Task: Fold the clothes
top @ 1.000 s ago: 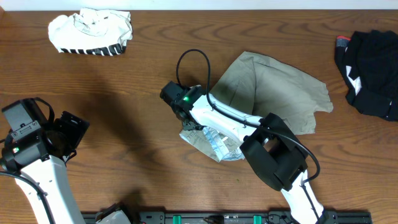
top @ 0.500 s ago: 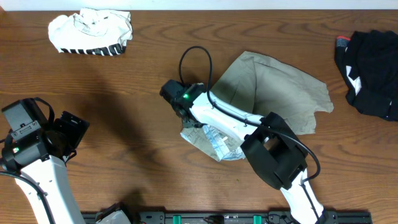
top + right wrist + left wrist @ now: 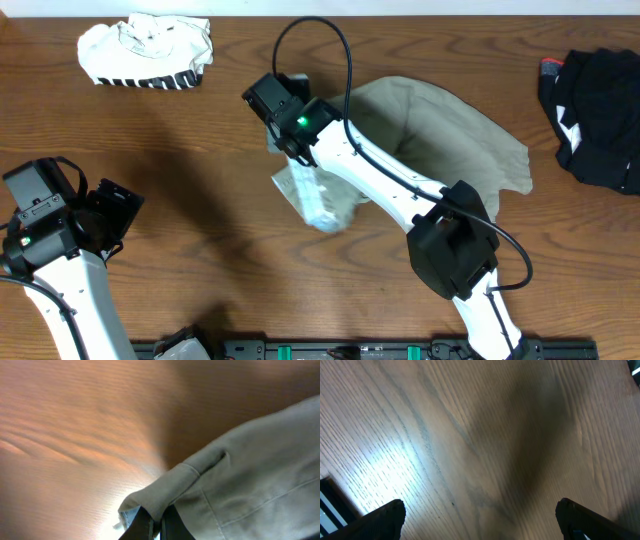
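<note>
Pinching shorts (image 3: 250,475) at a rolled hem edge with right gripper (image 3: 156,522); jaws pressed together on a thin fold of cloth, nothing more between them. Rest of shorts trailing to the right of those jaws, mostly flat on table (image 3: 200,200), with pale pocket lining (image 3: 318,200) hanging out just beside the jaws in overhead. Holding left gripper (image 3: 480,520) spread wide, nothing between jaws, bare wood under them, well apart from shorts.

Risks, as judged:
- Shallow bite. Likely to slip out if pulled hard against weight and drag of cloth on wood.
- Single-corner pull. Likely to bunch or twist shorts instead of laying a clean fold; no second grip pinning the far side.
- Lining exposed. Could end up trapped inside the fold, giving a lumpy result.
- Reaching across shorts with right arm (image 3: 380,180). Could snag or drag cloth on any retreat.
- Cable loop (image 3: 349,60) above the wrist. Possible catch, low odds.
- Striped top (image 3: 145,50) up-left of jaws, black pile (image 3: 595,100) far right: both well apart, no collision worry.

Cannot tell how deep the cloth sits in the pinch; wrist view too blurred.
</note>
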